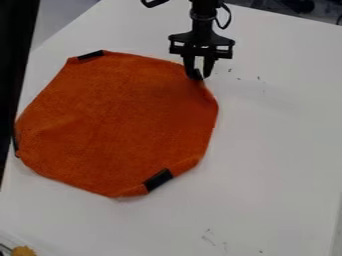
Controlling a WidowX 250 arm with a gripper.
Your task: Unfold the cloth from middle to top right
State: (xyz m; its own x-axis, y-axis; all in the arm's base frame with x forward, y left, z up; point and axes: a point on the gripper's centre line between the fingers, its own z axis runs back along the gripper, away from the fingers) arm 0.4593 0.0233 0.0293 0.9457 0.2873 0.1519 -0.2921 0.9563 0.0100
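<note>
Orange cloth [120, 120], upper-right edge at gripper [200, 76]

We see the cloth [120, 120] on the table [280, 150], left of centre in the frame. One patch [90, 55] is at the cloth's upper left, another [159, 180] at its lower right. The gripper [200, 76] is at its upper-right edge; specks [258, 78] lie to the right of that. An object [24, 251] sits in the lower-left corner.

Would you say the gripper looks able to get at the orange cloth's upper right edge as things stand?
Yes, most likely: the gripper is already right at that edge of the orange cloth, and I see nothing in its way.
</note>
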